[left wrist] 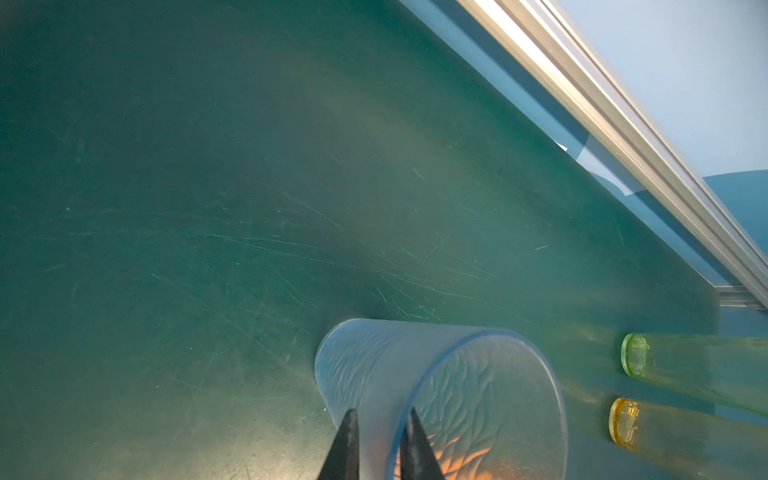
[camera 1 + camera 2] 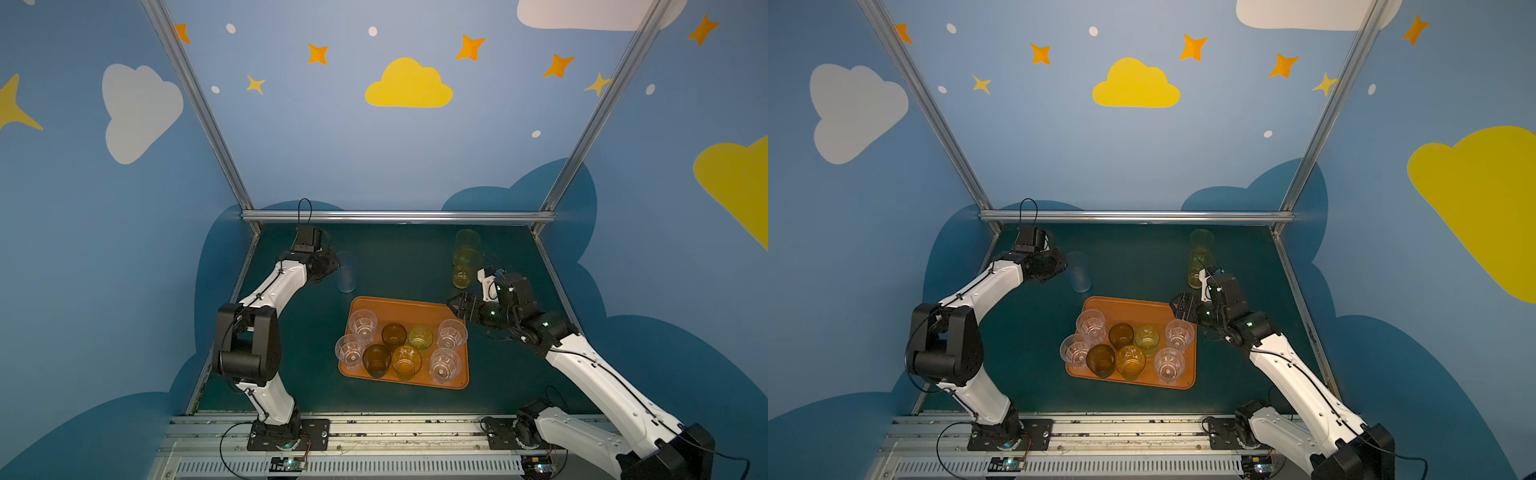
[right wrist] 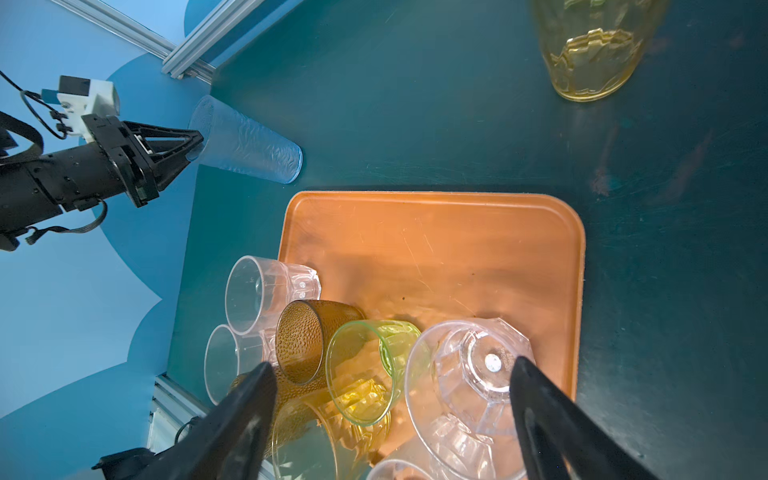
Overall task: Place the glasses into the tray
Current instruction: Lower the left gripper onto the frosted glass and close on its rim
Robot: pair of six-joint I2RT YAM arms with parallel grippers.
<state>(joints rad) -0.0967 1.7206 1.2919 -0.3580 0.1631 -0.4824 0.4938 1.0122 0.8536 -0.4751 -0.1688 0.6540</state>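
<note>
The dark green tabletop (image 2: 395, 266) carries a flat orange-brown plastic tray (image 2: 415, 309) at its middle. The tray's near part is crowded with eight short tumblers (image 2: 394, 334), and its far strip is bare. The tall frosted bluish tumbler (image 2: 346, 272) stands on the tabletop just beyond the tray's far left corner, outside it, with its long axis about upright and its mouth up. The left gripper (image 1: 381, 411) reaches it from the left and grasps its wall at the rim, one finger inside and one outside; the bare strip lies to the right of this gripper and nearer the robot. The right gripper (image 3: 392, 363) hangs spread wide and empty over the tray's far right corner, above a short clear faceted tumbler (image 2: 452, 332). Beyond that corner stand one tall green and one tall yellow transparent tumbler (image 2: 464, 270), well apart from the frosted one. The carry looks short; the crowded short tumblers are the likeliest obstacle.
</note>
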